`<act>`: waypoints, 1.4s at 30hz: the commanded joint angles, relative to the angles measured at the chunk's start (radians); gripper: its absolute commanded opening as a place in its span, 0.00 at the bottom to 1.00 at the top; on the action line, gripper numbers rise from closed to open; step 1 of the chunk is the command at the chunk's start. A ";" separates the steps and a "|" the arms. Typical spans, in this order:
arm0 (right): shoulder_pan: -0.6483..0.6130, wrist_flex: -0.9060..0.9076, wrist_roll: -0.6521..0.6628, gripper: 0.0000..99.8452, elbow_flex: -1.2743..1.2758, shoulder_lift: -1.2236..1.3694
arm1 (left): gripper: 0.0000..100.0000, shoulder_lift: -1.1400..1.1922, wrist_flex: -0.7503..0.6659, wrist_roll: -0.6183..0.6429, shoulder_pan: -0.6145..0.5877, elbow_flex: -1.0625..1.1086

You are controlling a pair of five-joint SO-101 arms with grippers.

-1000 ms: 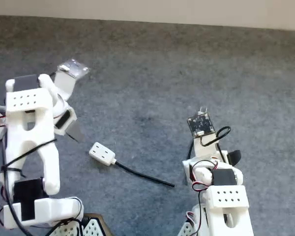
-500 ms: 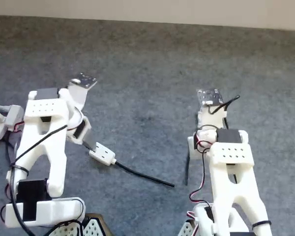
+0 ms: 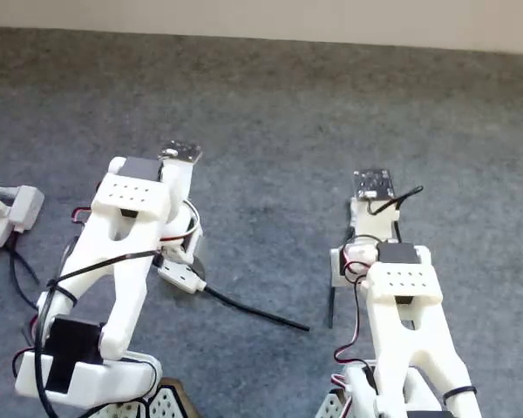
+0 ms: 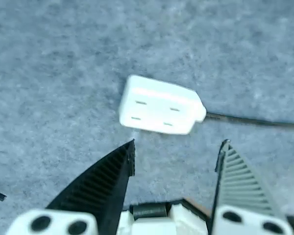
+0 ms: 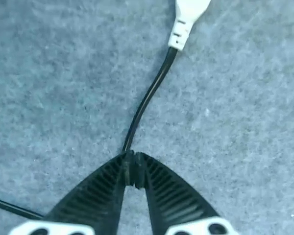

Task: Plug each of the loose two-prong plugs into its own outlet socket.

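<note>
A white outlet block [image 4: 159, 105] with two pairs of slots lies flat on the grey carpet, its black cord [image 4: 255, 121] trailing away. My left gripper [image 4: 179, 144] hovers open just short of it, with nothing between the fingers. In the high view that arm covers part of the outlet block [image 3: 183, 276]. My right gripper [image 5: 134, 159] is shut, its tips over a black cord [image 5: 149, 95] that leads to a white plug [image 5: 188, 14]. I cannot tell whether the tips pinch the cord. The same cord [image 3: 331, 306] shows beside the right arm.
Two more white plugs [image 3: 17, 207] with dark cables lie at the table's far left edge. The outlet's cord [image 3: 253, 311] runs across the carpet between the arms. Another thin black cable [image 5: 10, 208] crosses near the right gripper. Bare carpet stretches beyond both arms.
The left arm swung right from the far left until it stood over the outlet block. The right arm unfolded forward over its cord, then stayed nearly still.
</note>
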 commanded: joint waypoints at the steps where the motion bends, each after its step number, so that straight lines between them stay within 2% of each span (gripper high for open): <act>1: -0.005 -0.013 0.000 0.01 -0.002 -0.001 | 0.28 -0.033 0.003 -0.270 0.005 -0.016; 3: -0.005 -0.012 0.000 0.01 0.001 -0.001 | 0.28 -0.035 -0.020 -0.560 -0.018 -0.016; 8: -0.007 -0.008 0.002 0.01 0.001 -0.002 | 0.28 -0.033 -0.172 -1.120 -0.105 -0.010; 11: -0.007 -0.008 0.002 0.01 0.001 -0.002 | 0.28 -0.031 -0.219 -1.392 -0.110 -0.007; 13: -0.007 -0.008 0.003 0.01 0.001 -0.002 | 0.28 -0.031 -0.219 -1.490 -0.093 -0.005; 18: -0.007 -0.007 0.037 0.01 -0.004 -0.002 | 0.28 -0.033 -0.244 -1.550 -0.047 0.104; 26: -0.007 -0.007 0.040 0.01 -0.004 -0.002 | 0.28 -0.035 -0.489 -1.556 -0.038 0.292; 29: -0.007 -0.007 0.040 0.01 -0.002 -0.002 | 0.28 -0.036 -0.542 -1.548 -0.042 0.328; 33: -0.007 -0.007 0.040 0.01 -0.002 -0.002 | 0.28 -0.045 -0.545 -1.496 -0.045 0.282; 42: -0.007 -0.008 0.041 0.01 -0.002 -0.002 | 0.28 -0.048 -0.368 -1.490 -0.041 0.165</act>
